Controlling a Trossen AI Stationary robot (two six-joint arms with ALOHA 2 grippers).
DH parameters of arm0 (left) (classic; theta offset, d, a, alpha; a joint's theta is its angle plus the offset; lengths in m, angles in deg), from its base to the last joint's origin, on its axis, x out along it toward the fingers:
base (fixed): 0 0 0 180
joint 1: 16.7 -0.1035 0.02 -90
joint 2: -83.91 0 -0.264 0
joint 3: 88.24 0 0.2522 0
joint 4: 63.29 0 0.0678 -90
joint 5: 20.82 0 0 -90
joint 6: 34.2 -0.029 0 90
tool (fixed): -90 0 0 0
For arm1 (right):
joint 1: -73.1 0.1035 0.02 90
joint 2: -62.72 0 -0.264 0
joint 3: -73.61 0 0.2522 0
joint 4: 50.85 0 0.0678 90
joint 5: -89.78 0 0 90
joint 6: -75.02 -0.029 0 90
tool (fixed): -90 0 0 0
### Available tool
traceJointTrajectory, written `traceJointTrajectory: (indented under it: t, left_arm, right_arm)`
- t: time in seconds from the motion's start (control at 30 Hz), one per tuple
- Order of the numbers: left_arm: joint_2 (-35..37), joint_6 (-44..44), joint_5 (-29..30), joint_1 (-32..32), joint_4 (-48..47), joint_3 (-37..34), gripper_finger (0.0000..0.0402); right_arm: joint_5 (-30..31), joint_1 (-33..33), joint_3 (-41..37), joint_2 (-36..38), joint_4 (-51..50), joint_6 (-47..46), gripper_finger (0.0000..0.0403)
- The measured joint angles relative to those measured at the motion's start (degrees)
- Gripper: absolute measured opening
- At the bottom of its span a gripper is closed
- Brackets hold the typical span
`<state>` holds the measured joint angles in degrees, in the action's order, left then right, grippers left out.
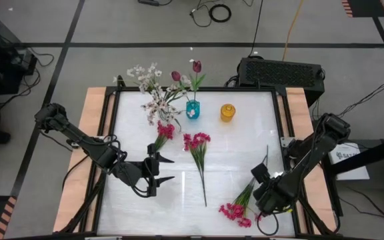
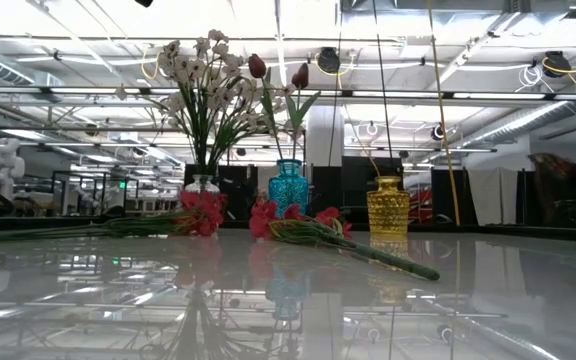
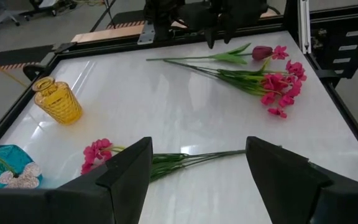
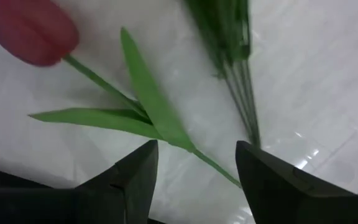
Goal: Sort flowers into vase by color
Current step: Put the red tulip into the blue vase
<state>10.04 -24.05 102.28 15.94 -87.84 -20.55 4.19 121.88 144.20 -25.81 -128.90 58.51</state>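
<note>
Right pincer (image 4: 194, 171) hovers with fingers apart directly over the stem of a loose maroon tulip (image 4: 33, 31) lying on the tabletop (image 1: 232, 153) beside a magenta sprig (image 1: 235, 210). Pick-up step judged in hand; next move calls for lowering and closing on the stem. Left pincer (image 3: 197, 165) waits, fingers apart.

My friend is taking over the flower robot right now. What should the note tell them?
Left gripper: open, empty, hovering well above the table's left-front.
Right gripper: open, right over a maroon tulip's stem at the right-front, not gripping it.
Done: white blossoms in the clear vase; two maroon tulips in the teal vase.
Left: yellow vase has no flowers. Three magenta sprigs lie on the table: left, middle, right-front, beside the loose tulip.
</note>
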Motion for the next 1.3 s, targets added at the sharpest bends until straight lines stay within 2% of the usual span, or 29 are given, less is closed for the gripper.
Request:
traceJointTrajectory:
  t: [0.33,0.53,0.93,1.3]
  left_arm:
    - [0.0,0.0,0.0,0.0,-0.2,0.0,0.0265]
    - [0.0,-0.1,0.0,0.0,-0.2,0.0,0.0265]
    - [0.0,-0.5,0.0,0.0,-0.2,0.0,0.0265]
    - [0.0,-0.1,0.0,0.1,-0.1,0.0,0.0265]
  right_arm:
    - [-3.4,1.2,-6.9,0.0,6.2,0.0,0.0208]
    - [-4.1,1.2,-7.5,0.0,8.0,9.3,0.0198]
    - [-4.7,1.2,-10.2,0.0,11.6,13.4,0.0134]
    - [-6.0,1.2,-10.7,-2.3,13.2,14.7,0.0024]
